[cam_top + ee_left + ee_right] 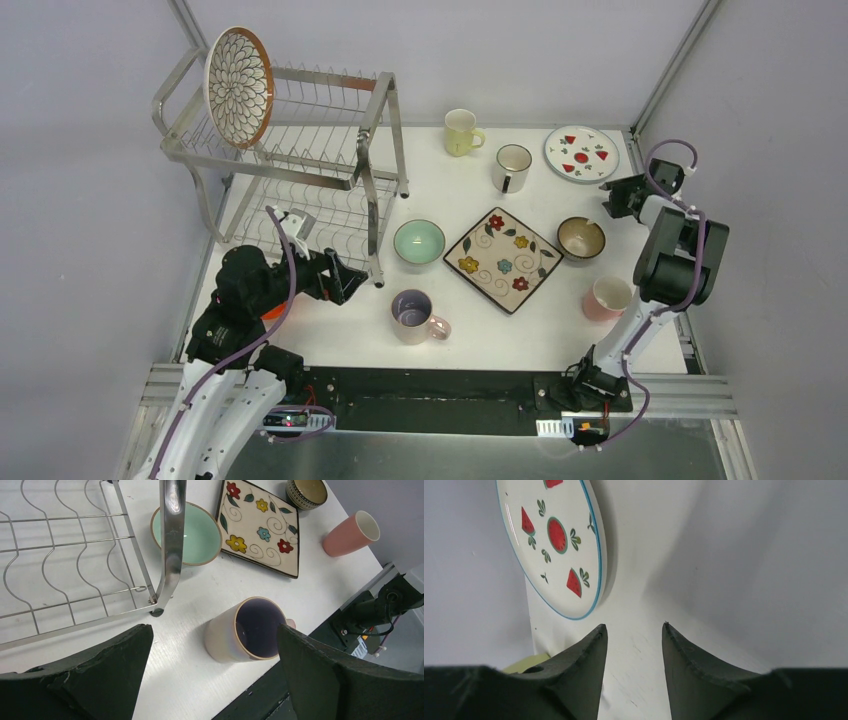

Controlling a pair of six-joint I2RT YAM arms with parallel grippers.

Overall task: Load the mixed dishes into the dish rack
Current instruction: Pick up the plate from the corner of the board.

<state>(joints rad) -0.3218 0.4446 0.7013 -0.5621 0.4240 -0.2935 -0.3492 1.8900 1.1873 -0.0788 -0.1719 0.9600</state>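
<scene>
The silver dish rack point(300, 165) stands at the far left with the petal-pattern plate point(239, 87) upright in its top tier. My left gripper point(348, 279) is open and empty by the rack's front leg point(170, 545), with the lilac mug point(245, 636) between and beyond its fingertips. My right gripper point(612, 197) is open and empty just right of the red-fruit plate point(556, 545). The mint bowl point(418, 241), flowered square plate point(503, 259), brown bowl point(581, 239), pink mug point(607, 298), white mug point(511, 167) and yellow mug point(461, 132) sit on the table. An orange sliver point(272, 312) shows under my left arm.
The table's near edge with a black base strip point(430, 385) runs just below the lilac mug. Grey walls close in the left, far and right sides; the right wall is near my right gripper.
</scene>
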